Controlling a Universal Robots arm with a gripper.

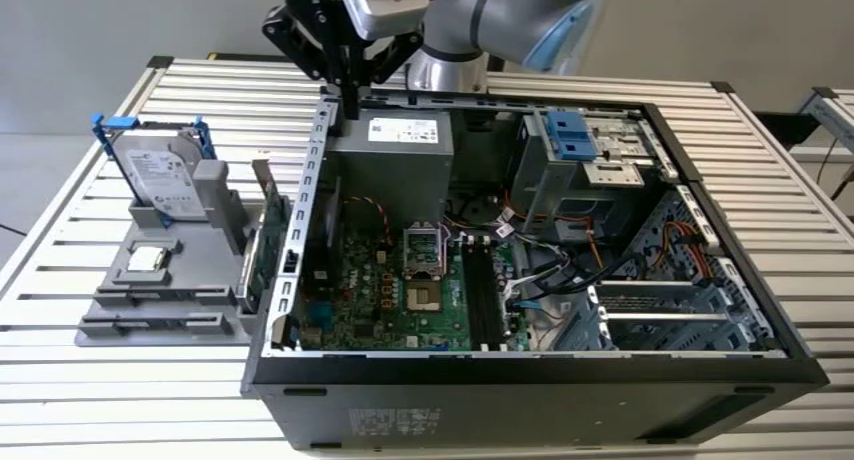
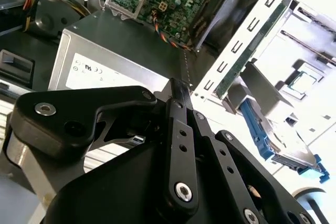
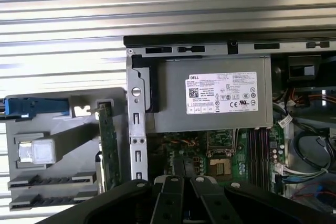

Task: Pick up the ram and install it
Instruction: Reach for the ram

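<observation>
**Gripper poised over the open case.** The gripper (image 1: 350, 110), its fingers closed together with nothing between them, is shown above the corner of the open case (image 1: 315, 200) nearest the power supply (image 1: 390, 180). The ram's place cannot be told: the memory slots (image 1: 474, 295) and the front ledges of the grey holder (image 1: 154, 325) are too small to read. A light, stiff, thin and fragile stick is to be expected. It is judged best taken by its long bare edges, chips and contacts being avoided.
</observation>
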